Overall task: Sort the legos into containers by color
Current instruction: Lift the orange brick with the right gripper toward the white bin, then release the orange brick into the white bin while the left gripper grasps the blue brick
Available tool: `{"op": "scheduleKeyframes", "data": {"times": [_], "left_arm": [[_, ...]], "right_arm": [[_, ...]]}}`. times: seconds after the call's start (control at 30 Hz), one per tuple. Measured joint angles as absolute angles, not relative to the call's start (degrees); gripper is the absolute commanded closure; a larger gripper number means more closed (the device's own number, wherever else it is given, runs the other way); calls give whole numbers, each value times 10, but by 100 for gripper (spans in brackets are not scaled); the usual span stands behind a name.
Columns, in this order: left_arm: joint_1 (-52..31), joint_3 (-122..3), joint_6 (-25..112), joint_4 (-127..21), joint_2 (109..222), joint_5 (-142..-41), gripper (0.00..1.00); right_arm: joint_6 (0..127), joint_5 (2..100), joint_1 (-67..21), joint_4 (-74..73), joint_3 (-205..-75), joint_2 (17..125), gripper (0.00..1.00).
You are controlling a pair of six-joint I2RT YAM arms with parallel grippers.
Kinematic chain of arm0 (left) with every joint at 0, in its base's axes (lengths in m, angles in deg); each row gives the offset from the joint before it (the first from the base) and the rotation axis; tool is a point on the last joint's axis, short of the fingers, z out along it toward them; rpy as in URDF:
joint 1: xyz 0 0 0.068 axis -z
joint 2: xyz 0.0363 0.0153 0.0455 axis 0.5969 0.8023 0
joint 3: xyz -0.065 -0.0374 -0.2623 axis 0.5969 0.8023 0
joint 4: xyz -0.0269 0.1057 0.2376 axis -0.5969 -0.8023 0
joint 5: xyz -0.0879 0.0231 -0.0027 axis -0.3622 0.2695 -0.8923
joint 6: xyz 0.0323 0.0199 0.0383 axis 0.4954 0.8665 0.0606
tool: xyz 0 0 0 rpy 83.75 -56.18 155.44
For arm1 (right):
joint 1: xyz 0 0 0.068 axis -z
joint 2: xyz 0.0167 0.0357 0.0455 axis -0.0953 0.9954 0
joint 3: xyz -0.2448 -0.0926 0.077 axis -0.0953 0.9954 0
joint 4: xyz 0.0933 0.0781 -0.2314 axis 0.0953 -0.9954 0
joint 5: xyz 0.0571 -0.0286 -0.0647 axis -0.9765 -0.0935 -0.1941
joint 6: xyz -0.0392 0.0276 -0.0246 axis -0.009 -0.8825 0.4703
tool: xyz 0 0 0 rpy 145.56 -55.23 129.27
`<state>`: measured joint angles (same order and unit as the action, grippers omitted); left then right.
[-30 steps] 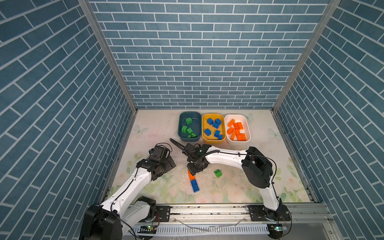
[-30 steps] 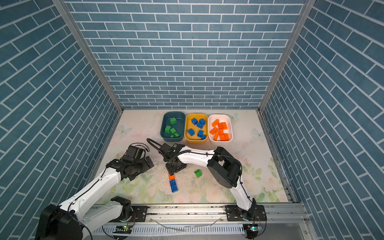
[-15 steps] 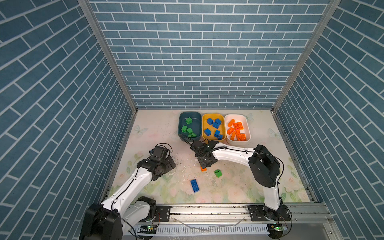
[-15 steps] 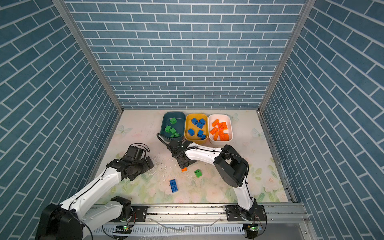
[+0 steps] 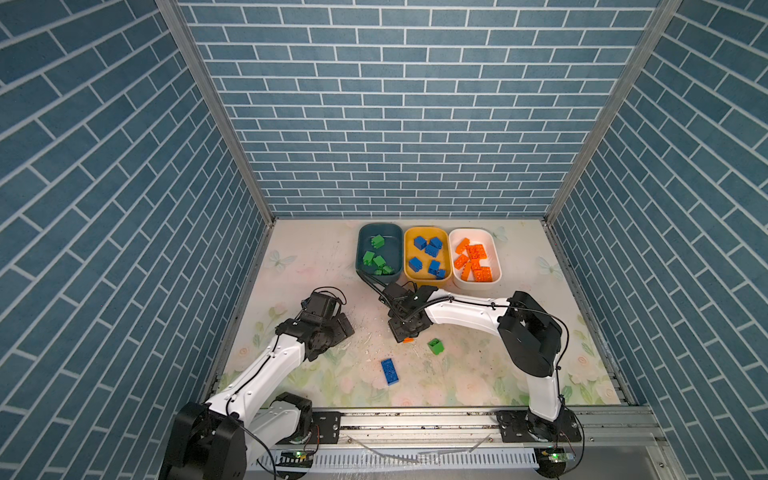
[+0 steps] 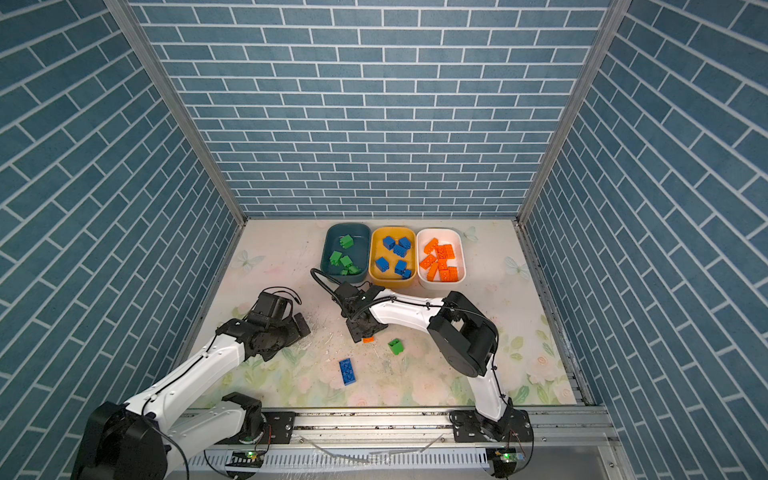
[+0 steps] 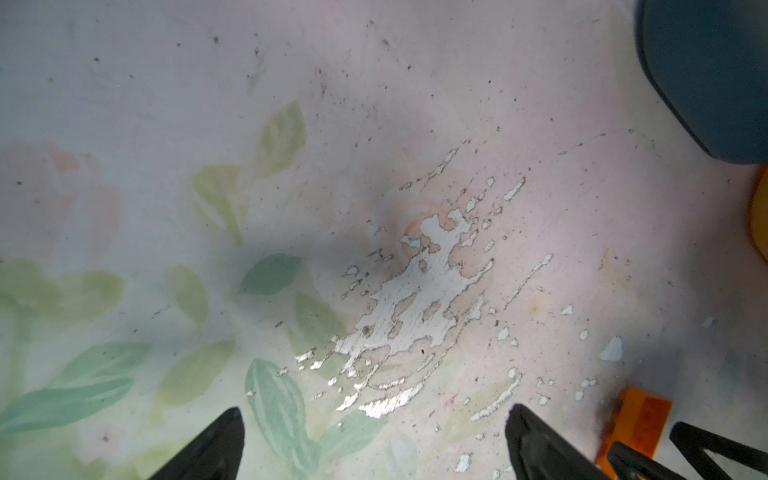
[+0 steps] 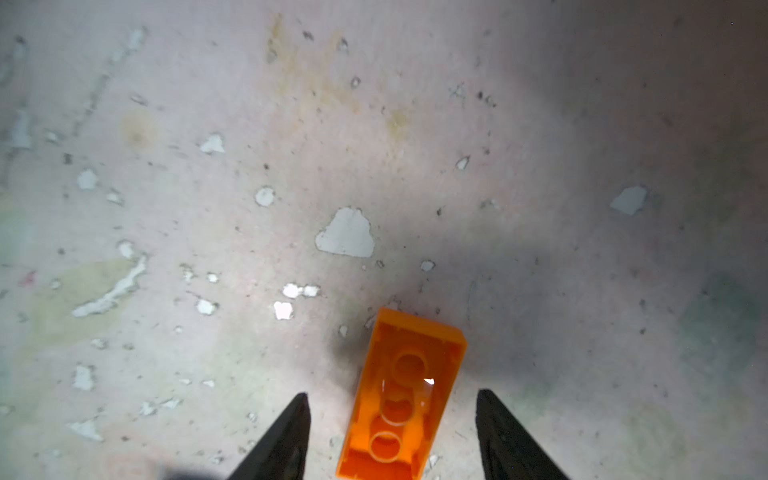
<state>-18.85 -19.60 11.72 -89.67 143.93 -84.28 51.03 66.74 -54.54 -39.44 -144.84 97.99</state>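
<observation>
White links [image 5: 270, 365], black joints [image 5: 528, 336], cables [image 5: 372, 284] likely black.

In both top views, the right gripper [image 5: 405, 331] covered nearly all of an orange brick [image 5: 408, 340] just below the centre, leaving only a sliver. In the right wrist view, the frame edge cut off the brick's near end. In the left wrist view, the teal tub [image 7: 715, 75] and yellow tub [image 7: 761, 220] were cropped by the frame edge

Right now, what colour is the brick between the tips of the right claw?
Orange. The brick shows best in the right wrist view.
</observation>
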Motion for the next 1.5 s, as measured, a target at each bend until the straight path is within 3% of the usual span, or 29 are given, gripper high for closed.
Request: {"op": "scheduleKeyframes", "data": {"times": [0.33,0.67,0.93,1.13,1.4,1.47,1.5], "left_arm": [[-180,-192,128,-860,1439,-875,1],[-23,-290,160,-877,1519,-816,1],[83,-335,139,-889,1598,-787,1],[124,-357,132,-928,1622,-796,1],[133,-358,120,-961,1632,-829,1],[134,-359,119,-961,1637,-839,1],[137,-359,118,-962,1641,-843,1]], "right_arm": [[509,672,-549,-388,-1437,985,69],[564,711,-522,-367,-1349,876,74],[574,735,-433,-294,-1289,728,73],[606,728,-316,-255,-1266,668,72],[651,718,-174,-218,-1301,741,68],[662,710,-156,-218,-1339,789,63],[667,705,-149,-217,-1364,817,56]]}}
